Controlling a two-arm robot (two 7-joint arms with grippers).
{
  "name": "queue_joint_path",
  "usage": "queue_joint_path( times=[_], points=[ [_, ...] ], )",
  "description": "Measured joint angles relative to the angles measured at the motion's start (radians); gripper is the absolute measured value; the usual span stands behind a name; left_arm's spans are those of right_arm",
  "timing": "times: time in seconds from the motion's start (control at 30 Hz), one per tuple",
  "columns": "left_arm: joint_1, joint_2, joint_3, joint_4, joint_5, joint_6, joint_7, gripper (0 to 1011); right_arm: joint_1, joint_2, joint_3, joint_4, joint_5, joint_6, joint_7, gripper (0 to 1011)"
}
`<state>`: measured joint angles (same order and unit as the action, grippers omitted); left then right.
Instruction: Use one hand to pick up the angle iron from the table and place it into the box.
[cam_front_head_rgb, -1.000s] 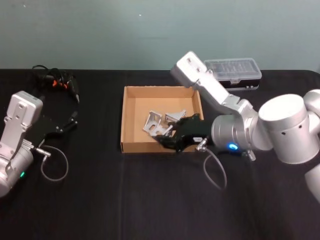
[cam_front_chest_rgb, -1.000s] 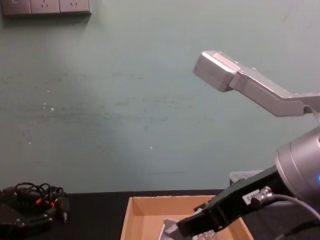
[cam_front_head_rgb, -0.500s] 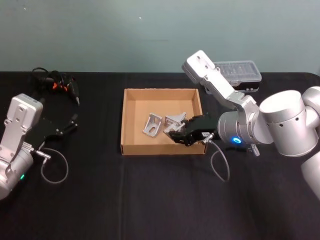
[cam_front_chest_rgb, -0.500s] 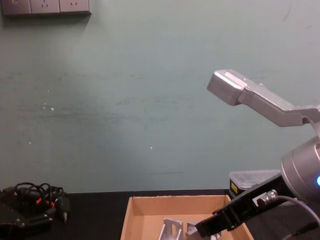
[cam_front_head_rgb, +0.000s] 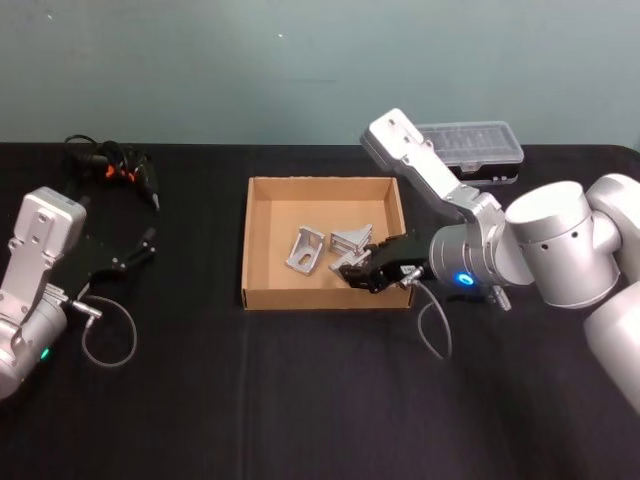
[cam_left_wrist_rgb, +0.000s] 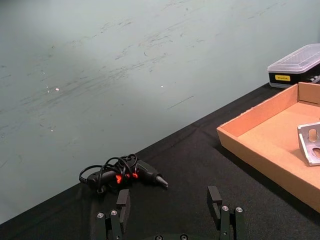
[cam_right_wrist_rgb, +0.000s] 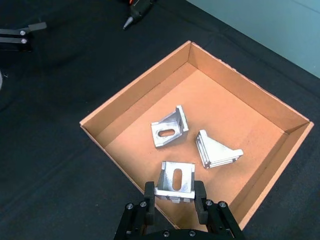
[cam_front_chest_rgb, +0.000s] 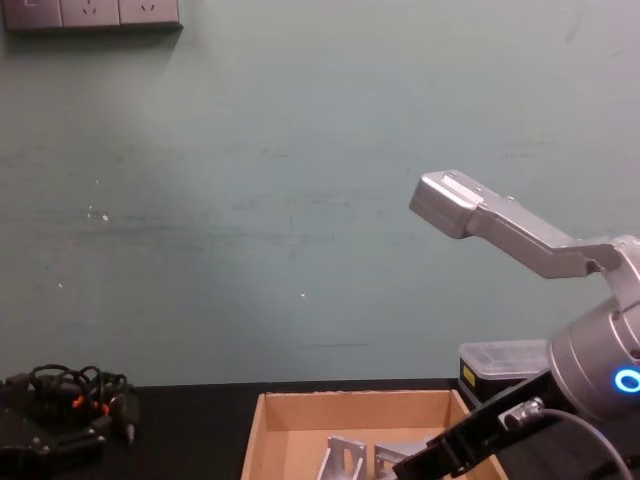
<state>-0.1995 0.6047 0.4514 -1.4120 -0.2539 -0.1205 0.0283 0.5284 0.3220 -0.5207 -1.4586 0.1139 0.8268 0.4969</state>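
Right black claw (cam_right_wrist_rgb: 174, 202) pinched a silver slotted angle iron (cam_right_wrist_rgb: 175, 181) above the shallow tan cardboard box (cam_right_wrist_rgb: 125, 97), lower centre; left claw (cam_left_wrist_rgb: 170, 220) sat spread.

Right tool (cam_front_head_rgb: 352, 270) over box (cam_front_head_rgb: 262, 240), two brackets (cam_front_head_rgb: 306, 248) inside

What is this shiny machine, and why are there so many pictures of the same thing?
It's a robot with two arms, each ending in a pincher. One camera looks down from its head, one looks out from its chest, and one rides on each wrist. On the black table sits a cardboard box holding two metal corner pieces. The right gripper, over the box's near edge, pinches a third corner piece. The left gripper waits, open, off to the side. Behind are a tool tangled in cables and a clear-lidded case.
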Motion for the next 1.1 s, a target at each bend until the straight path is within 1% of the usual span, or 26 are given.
queue_joint_path(
  times=[0.4, 0.73, 0.77, 0.8, 0.83, 0.87, 1.0, 1.03, 1.1],
  points=[
    [0.000, 0.000, 0.000, 0.000, 0.000, 0.000, 0.000, 1011, 0.024, -0.033, -0.003, 0.060, -0.009, 0.010, 0.007, 469],
    [0.000, 0.000, 0.000, 0.000, 0.000, 0.000, 0.000, 1011, 0.024, -0.031, -0.004, 0.057, -0.009, 0.011, 0.007, 473],
    [0.000, 0.000, 0.000, 0.000, 0.000, 0.000, 0.000, 1011, 0.024, -0.031, -0.004, 0.057, -0.009, 0.011, 0.007, 487],
    [0.000, 0.000, 0.000, 0.000, 0.000, 0.000, 0.000, 1011, 0.024, -0.031, -0.004, 0.056, -0.009, 0.011, 0.007, 533],
    [0.000, 0.000, 0.000, 0.000, 0.000, 0.000, 0.000, 1011, 0.024, -0.031, -0.004, 0.056, -0.009, 0.011, 0.007, 554],
    [0.000, 0.000, 0.000, 0.000, 0.000, 0.000, 0.000, 1011, 0.023, -0.031, -0.004, 0.055, -0.009, 0.011, 0.007, 611],
    [0.000, 0.000, 0.000, 0.000, 0.000, 0.000, 0.000, 1011, 0.023, -0.030, -0.004, 0.055, -0.009, 0.011, 0.007, 691],
    [0.000, 0.000, 0.000, 0.000, 0.000, 0.000, 0.000, 1011, 0.023, -0.030, -0.004, 0.054, -0.009, 0.011, 0.007, 748],
    [0.000, 0.000, 0.000, 0.000, 0.000, 0.000, 0.000, 1011, 0.023, -0.030, -0.004, 0.054, -0.009, 0.010, 0.007, 802]
  ],
)
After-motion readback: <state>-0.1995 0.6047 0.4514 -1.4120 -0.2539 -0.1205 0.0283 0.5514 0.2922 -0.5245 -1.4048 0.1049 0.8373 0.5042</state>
